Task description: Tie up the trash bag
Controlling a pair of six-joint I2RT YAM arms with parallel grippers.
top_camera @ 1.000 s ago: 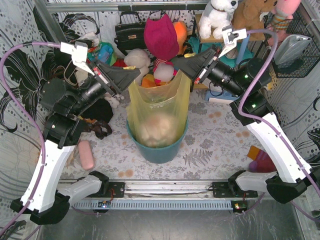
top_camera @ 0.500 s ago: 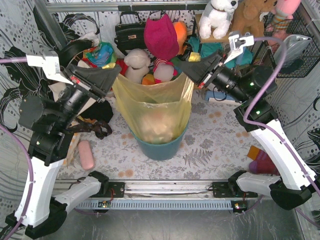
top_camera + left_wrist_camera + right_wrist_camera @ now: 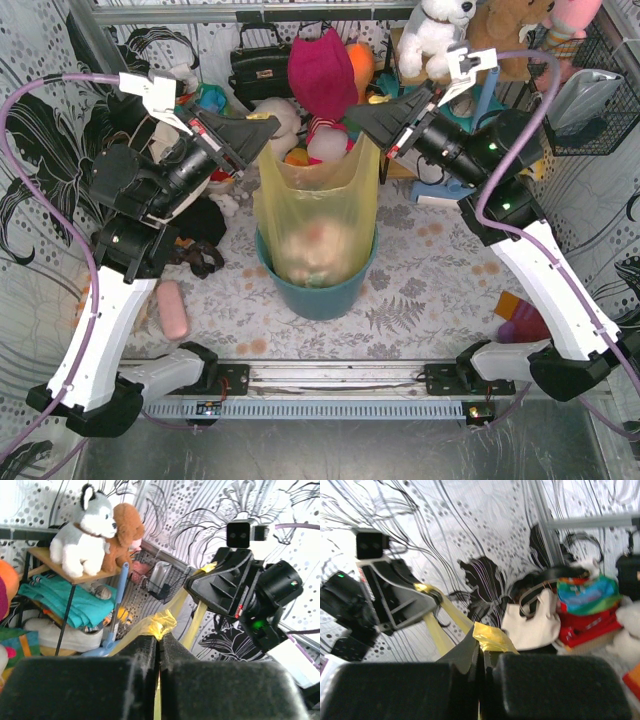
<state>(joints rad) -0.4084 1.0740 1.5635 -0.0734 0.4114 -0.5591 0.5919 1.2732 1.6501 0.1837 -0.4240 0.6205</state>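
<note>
Trash bag (image 3: 316, 205) narrower again, taut, translucent yellow

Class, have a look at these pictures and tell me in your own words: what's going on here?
Two robot arms are working on a yellow trash bag that sits in a teal bin. The left hand is shut on one top corner of the bag and the right hand on the other. Both are raised above the bin, so the plastic hangs pulled up between them. Crumpled paper shows through the bag. No knot is made yet.
</note>
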